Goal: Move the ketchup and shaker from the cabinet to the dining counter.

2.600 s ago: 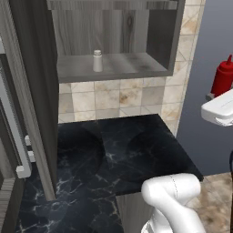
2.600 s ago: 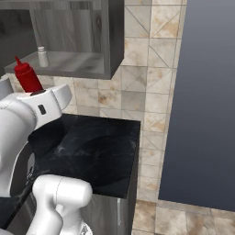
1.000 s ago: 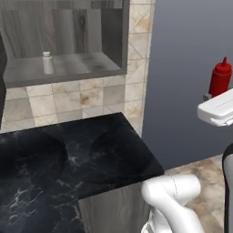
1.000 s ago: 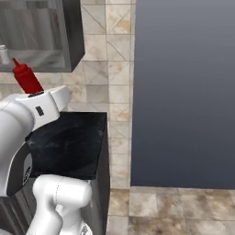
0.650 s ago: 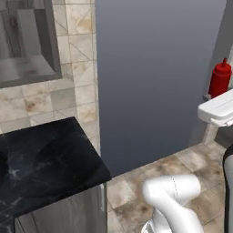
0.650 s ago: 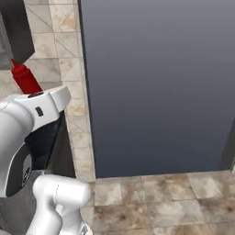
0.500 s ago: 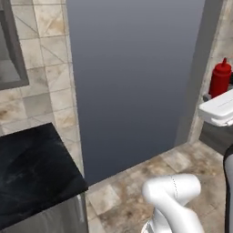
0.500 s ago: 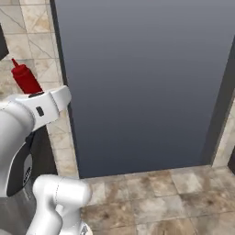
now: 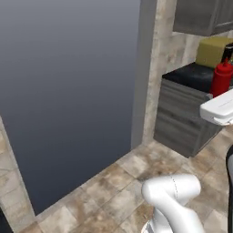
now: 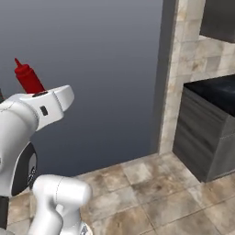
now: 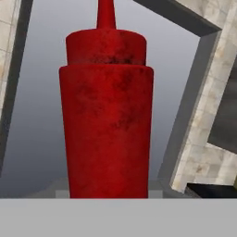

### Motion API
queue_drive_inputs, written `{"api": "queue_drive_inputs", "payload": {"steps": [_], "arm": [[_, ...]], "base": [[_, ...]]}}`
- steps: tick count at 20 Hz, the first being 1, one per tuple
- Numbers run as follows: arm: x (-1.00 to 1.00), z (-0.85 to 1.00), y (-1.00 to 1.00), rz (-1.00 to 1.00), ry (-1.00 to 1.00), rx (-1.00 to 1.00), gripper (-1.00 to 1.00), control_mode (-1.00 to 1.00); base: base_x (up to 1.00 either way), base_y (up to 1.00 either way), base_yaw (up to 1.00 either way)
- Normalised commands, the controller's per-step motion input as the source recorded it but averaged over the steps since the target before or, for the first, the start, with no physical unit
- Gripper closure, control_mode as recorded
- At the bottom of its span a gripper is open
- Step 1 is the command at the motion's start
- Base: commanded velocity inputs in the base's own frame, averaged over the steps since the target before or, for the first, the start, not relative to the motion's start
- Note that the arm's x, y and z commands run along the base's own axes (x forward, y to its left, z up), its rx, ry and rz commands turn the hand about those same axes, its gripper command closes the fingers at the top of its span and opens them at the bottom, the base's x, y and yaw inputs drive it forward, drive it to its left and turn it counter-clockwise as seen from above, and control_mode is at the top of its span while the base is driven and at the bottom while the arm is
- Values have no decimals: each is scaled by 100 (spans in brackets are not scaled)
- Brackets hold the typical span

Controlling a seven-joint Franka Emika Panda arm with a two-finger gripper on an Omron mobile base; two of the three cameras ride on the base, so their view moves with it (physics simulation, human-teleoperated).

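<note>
The ketchup [image 11: 107,111] is out of the cabinet and rides upright in the end effector [image 10: 34,94], which is closed on it, carried in the air well above the tiled floor [image 9: 113,191] with a dark bench [image 9: 193,75] off to one side. Setting it on the dining counter remains to be done, and so, as I judge it, does the whole shaker trip. The bottle is slim and red (slightly mottled), with a narrower stepped cap and a pointed nozzle.
</note>
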Motion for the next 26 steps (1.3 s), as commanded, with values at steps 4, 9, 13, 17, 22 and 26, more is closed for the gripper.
{"api": "queue_drive_inputs", "payload": {"steps": [4,9,13,17,22,26], "arm": [[0,0,0,0,0,0,100,100],[0,0,0,0,0,0,100,100],[0,0,0,0,0,0,100,100],[0,0,0,0,0,0,100,100],[0,0,0,0,0,0,100,100],[0,0,0,0,0,0,100,100]], "base": [[0,-53,-45],[0,-75,-48],[0,-71,-48],[1,-58,-44],[6,-51,-41],[15,-45,-40]]}}
